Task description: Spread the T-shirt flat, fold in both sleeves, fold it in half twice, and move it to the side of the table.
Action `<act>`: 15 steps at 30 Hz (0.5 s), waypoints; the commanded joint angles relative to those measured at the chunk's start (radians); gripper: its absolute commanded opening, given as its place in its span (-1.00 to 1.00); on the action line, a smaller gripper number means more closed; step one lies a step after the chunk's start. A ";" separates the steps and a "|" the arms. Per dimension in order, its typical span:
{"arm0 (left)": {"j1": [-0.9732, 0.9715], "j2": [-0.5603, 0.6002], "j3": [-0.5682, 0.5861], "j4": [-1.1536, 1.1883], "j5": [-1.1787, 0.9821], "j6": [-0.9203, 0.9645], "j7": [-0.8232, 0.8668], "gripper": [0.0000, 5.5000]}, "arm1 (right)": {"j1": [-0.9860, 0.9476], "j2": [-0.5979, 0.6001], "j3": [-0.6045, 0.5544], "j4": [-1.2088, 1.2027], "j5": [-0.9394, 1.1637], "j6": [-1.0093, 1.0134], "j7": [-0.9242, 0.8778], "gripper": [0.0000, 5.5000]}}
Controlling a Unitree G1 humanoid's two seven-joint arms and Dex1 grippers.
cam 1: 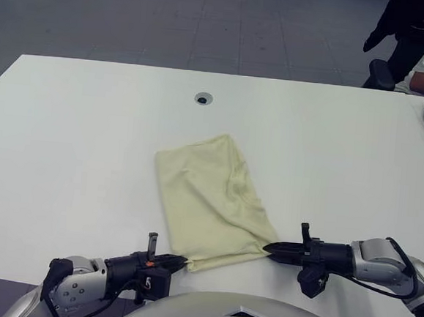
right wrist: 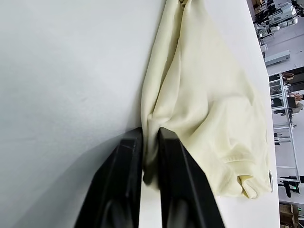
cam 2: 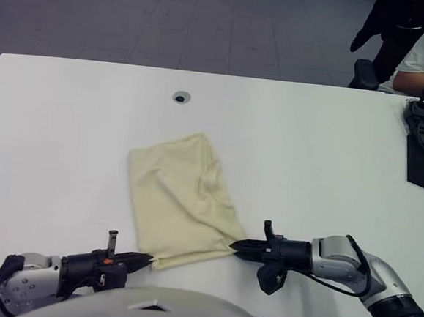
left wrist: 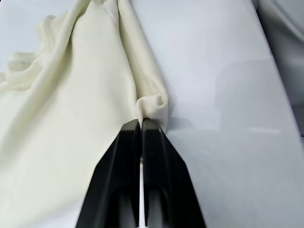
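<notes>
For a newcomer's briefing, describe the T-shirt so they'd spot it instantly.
Find the big white table. Near its front edge lies the T-shirt, folded into a strip, the left pincer and right pincer shut on its near corners. It's the only pale yellow cloth.

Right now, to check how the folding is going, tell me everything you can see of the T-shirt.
The T-shirt is pale yellow, soft-looking cloth, folded into a narrow, wrinkled oblong that lies slantwise on the white table. No sleeves stick out. The left gripper pinches its near left corner and the right gripper pinches its near right corner. The far end lies free on the table.
</notes>
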State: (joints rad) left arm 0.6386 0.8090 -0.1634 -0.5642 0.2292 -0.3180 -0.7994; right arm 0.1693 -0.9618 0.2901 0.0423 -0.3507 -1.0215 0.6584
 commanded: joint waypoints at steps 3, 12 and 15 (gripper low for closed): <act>0.040 0.051 0.077 -0.047 -0.259 0.044 -0.066 -1.00 | 0.085 -0.098 0.067 -0.133 0.330 0.252 0.155 -0.97; 0.260 0.192 0.333 -0.168 -0.591 0.045 -0.301 -1.00 | 0.331 -0.421 -0.117 -0.515 1.177 0.707 0.486 -0.97; 0.320 0.203 0.388 -0.186 -0.591 0.024 -0.371 -1.00 | 0.405 -0.433 -0.238 -0.577 1.290 0.784 0.558 -0.97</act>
State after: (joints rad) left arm 0.9065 0.9807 0.1726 -0.7238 -0.3490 -0.2842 -1.1130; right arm 0.5207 -1.3603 0.1521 -0.4739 0.8472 -0.3032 1.1594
